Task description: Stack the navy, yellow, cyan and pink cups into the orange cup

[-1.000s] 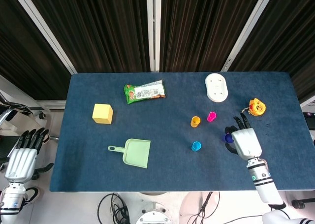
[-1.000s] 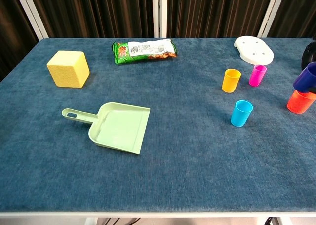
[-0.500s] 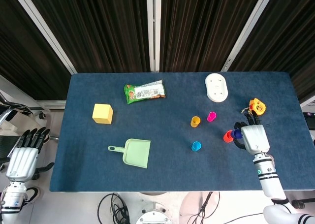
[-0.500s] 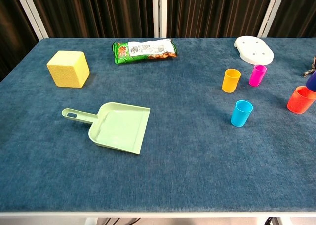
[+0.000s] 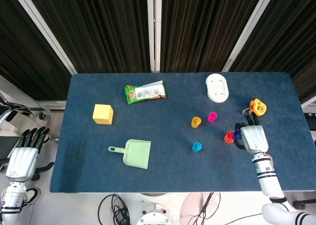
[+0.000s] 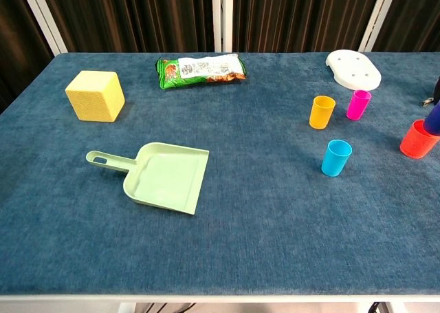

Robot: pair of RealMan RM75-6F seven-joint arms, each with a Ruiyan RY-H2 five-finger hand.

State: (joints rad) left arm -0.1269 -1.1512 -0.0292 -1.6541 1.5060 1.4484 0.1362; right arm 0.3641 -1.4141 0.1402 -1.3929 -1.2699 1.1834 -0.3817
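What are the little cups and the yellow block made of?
The cups, such as the cyan cup and pink cup, look like smooth, thin plastic with even, bright colour. The yellow block looks like a matte, grainy sponge or foam, though the pictures cannot settle that.

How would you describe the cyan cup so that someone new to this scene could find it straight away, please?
Start at the white oval tray at the table's far edge, right of centre. Nearer the robot from it stand a yellow cup and a pink cup side by side. The cyan cup stands alone, nearer still, upright, the only light-blue one.
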